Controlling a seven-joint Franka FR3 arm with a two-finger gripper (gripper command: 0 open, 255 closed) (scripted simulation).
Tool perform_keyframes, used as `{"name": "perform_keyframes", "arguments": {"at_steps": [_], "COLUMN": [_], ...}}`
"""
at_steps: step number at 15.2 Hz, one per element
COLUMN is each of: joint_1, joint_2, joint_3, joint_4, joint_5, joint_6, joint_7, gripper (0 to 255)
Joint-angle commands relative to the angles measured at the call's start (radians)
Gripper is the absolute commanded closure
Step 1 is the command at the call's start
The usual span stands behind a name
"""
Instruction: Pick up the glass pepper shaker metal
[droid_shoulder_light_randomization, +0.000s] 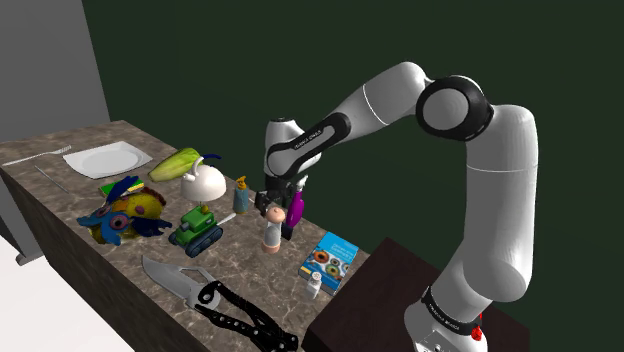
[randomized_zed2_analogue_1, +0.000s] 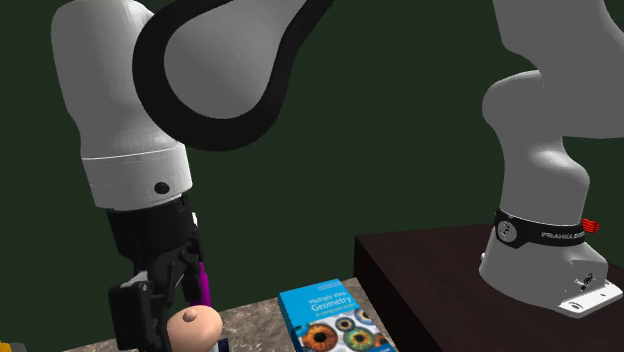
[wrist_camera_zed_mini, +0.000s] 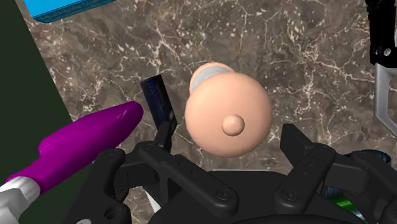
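A shaker with a round peach head and a pale grey collar (droid_shoulder_light_randomization: 271, 226) stands upright on the brown marble counter (droid_shoulder_light_randomization: 95, 250), toward the counter's far edge. My black gripper (droid_shoulder_light_randomization: 276, 203) hangs right over it, open. In the wrist view the peach head (wrist_camera_zed_mini: 227, 118) sits between the fingers (wrist_camera_zed_mini: 158, 102) of my gripper (wrist_camera_zed_mini: 222, 111), and a gap shows on each side. The second exterior view has the head (randomized_zed2_analogue_1: 194, 326) beside my gripper (randomized_zed2_analogue_1: 152, 300). A small pale shaker (droid_shoulder_light_randomization: 314, 283) stands by the blue book (droid_shoulder_light_randomization: 330, 259).
A purple-tipped object (wrist_camera_zed_mini: 83, 143) stands close beside the gripper, toward the dark green wall. A small bottle (droid_shoulder_light_randomization: 241, 193), a white kettle (droid_shoulder_light_randomization: 204, 183), a green toy tank (droid_shoulder_light_randomization: 196, 226) and a folding knife (droid_shoulder_light_randomization: 178, 274) with black handles (droid_shoulder_light_randomization: 245, 320) lie around. My stand (randomized_zed2_analogue_1: 470, 270) is nearby.
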Motion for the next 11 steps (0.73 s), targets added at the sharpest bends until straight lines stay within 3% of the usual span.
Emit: {"name": "perform_keyframes", "arguments": {"at_steps": [1,2,3,11], "joint_1": [0.003,0.003,0.002,0.003], "joint_2": [0.016,0.016,0.015,0.018], "joint_3": [0.000,0.000,-0.001,-0.001], "joint_4": [0.001,0.002,0.002,0.004], "joint_5": [-0.002,-0.002,-0.002,-0.002], "joint_6": [0.015,0.014,0.013,0.014], "joint_7": [0.004,0.004,0.003,0.003], "gripper": [0,0,255,255]}}
